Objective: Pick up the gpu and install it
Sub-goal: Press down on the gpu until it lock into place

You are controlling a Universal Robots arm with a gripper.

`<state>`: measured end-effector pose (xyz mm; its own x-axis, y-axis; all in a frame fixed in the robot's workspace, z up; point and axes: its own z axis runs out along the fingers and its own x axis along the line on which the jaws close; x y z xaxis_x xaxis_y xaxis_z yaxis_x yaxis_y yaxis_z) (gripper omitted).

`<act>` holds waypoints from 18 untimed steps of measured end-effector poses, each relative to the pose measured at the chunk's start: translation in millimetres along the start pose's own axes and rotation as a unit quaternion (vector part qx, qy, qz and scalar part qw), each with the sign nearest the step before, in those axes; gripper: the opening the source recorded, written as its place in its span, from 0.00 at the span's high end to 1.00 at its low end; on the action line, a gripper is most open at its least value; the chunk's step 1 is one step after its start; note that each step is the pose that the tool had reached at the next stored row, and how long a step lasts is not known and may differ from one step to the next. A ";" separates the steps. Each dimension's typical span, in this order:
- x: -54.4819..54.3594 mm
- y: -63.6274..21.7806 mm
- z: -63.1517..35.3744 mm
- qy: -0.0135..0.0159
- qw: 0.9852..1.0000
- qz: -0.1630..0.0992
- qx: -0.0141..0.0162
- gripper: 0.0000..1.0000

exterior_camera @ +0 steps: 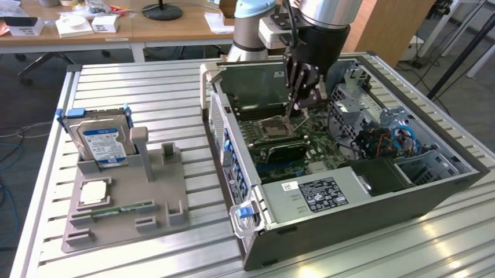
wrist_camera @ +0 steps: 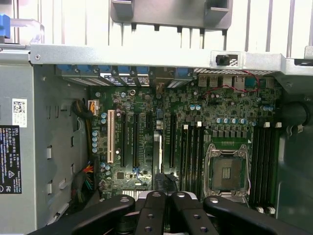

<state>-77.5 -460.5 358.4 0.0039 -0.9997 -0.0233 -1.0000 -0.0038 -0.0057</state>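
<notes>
from the exterior view's left: hard drive [exterior_camera: 99,142] in its holder, then the open pc case [exterior_camera: 325,231], where my gripper [exterior_camera: 303,101] hovers shut and empty above the motherboard [wrist_camera: 146,142].

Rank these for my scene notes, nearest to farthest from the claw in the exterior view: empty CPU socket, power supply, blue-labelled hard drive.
1. Square metal-framed CPU socket, just beside the claw.
2. Grey labelled power supply box, case's near end.
3. Silver blue-labelled hard drive, on the grey holder, exterior view's left.
</notes>
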 end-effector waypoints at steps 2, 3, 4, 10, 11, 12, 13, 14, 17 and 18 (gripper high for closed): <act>0.0 0.0 0.0 0.000 1.000 0.000 0.000 0.90; 0.0 0.0 0.0 0.000 1.000 0.000 0.000 0.90; 0.0 0.0 0.0 0.000 1.000 0.000 0.000 0.90; 0.1 0.1 6.0 0.000 1.000 0.000 0.000 0.90; 0.2 0.1 7.8 0.000 1.000 0.000 0.000 0.90; 0.2 0.1 9.6 0.000 1.000 0.000 0.000 0.90; 0.3 0.1 11.5 0.000 1.000 0.000 0.000 0.90; 0.3 0.1 13.3 0.000 1.000 0.000 0.000 0.90; 0.4 0.1 17.9 0.000 1.000 0.000 0.000 0.90; 0.5 0.1 19.2 0.000 1.000 0.000 0.000 0.90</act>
<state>-77.5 -460.5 339.1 0.0039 -0.9997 -0.0238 -1.0000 -0.0038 -0.0056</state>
